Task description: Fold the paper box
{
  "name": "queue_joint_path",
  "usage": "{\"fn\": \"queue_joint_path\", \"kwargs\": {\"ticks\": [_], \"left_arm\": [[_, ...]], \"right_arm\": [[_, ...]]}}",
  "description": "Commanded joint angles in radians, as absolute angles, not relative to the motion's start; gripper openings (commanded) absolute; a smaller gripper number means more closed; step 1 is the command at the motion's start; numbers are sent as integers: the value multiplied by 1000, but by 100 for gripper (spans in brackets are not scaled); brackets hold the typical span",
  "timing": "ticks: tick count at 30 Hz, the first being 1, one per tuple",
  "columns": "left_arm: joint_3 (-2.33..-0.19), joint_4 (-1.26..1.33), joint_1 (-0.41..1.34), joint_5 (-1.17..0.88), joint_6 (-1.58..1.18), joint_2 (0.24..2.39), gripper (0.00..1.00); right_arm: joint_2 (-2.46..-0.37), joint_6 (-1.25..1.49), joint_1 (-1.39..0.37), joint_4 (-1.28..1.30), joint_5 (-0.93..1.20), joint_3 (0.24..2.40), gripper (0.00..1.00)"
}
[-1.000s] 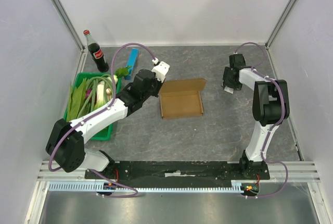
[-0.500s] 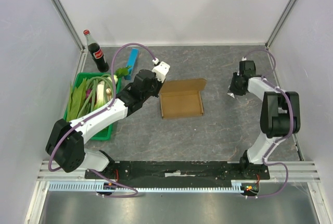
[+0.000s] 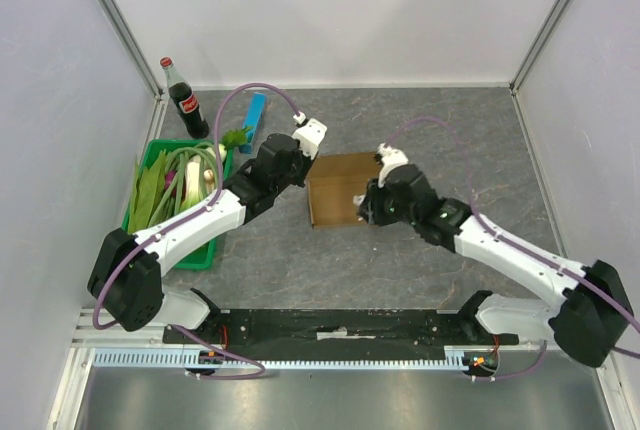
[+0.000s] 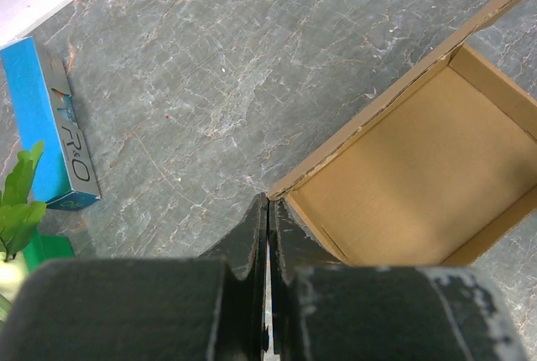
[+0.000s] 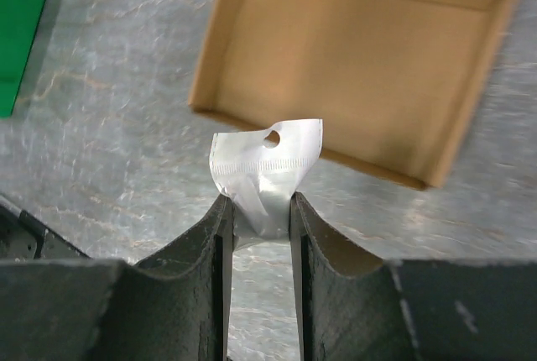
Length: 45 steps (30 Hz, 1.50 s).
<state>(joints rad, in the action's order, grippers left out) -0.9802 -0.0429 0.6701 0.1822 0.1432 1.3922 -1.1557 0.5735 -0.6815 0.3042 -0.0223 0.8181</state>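
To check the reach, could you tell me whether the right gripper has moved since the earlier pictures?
Yes. The right gripper, pinching a silver packet, has swung left from the right side of the table to the right edge of the paper box.

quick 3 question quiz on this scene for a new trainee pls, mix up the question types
1. True or false: the cardboard box is closed up.
2. What does the right gripper pinch? A) a spoon B) a small silvery pouch C) a sponge
3. Fill in: the left gripper is shut, with its tips at the box's ____.

Key:
1. False. It lies open like a tray.
2. B
3. corner
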Motion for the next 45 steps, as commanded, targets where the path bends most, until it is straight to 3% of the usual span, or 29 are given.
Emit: {"fn": "queue_joint_path", "kwargs": {"ticks": [1,5,7,8,11,14,18,23,31,45], "left_arm": [[-985,-23,681,190,175,1379,2],[-966,-12,702,209,193,1368,2],[-960,-9,712,216,204,1364,2],[-959,-8,721,222,212,1362,2],[-953,-3,730,229,224,1358,2],[-948,-3,732,232,232,1356,2],[-942,-5,732,236,242,1359,2],[-939,21,732,232,256,1361,2],[-934,25,732,212,262,1362,2],[-933,21,732,216,267,1355,2]], "right_arm": [[-1285,603,-820,60,-200,807,17],[-1416,537,-859,-60,-242,870,21],[-1482,520,-859,5,-253,914,41],[-1494,523,-859,67,-262,955,59],[-1442,482,-854,172,-293,927,78],[-1290,387,-786,172,-241,844,86],[-1188,273,-470,224,-98,816,82],[-1245,40,-333,196,44,844,70],[-1374,-118,-308,-64,293,809,61],[-1390,-221,-285,-317,262,713,61]]}}
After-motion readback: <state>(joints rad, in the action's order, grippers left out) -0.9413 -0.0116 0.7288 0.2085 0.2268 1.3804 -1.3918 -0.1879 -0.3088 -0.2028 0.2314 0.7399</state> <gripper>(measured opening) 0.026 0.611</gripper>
